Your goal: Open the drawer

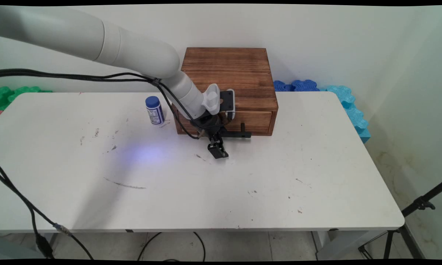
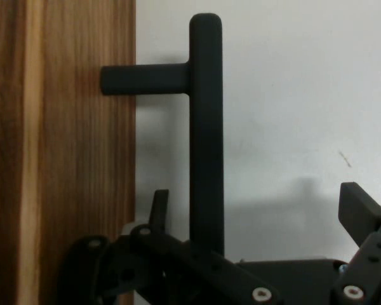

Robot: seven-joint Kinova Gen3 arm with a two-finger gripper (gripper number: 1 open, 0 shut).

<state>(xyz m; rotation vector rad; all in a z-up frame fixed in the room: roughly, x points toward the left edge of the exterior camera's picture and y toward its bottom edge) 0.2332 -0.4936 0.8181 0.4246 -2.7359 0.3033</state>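
At the near face of the wooden drawer box (image 1: 226, 90), the gripper (image 2: 251, 219) has its jaws apart around the black handle (image 2: 206, 127). Closing off-centre could let it slip. 1 blue-capped bottle (image 1: 154, 110) stands left on the table (image 1: 316, 176).

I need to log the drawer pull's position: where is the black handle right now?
In the main view, the black handle juts from the front of the wooden drawer box near the table's far edge; the open gripper straddles its bar.
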